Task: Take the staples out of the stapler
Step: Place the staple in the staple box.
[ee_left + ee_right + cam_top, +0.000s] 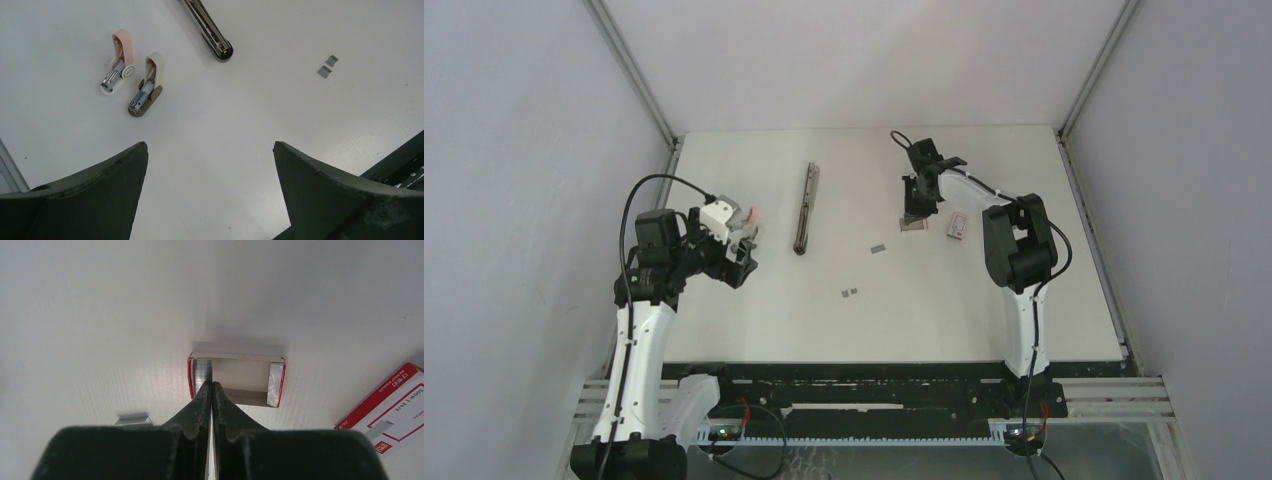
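At the open box [240, 374] hovers the right gripper [210, 387] — pinched closed.

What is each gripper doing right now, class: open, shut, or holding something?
Left gripper: open, holding nothing.
Right gripper: shut, tips at the open staple box; whether it pinches anything cannot be told.

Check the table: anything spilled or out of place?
Yes. Loose staples lie scattered on the table: one strip near the open staple box, two small pieces nearer the arms. The stapler lies unfolded flat. Nothing looks damaged.
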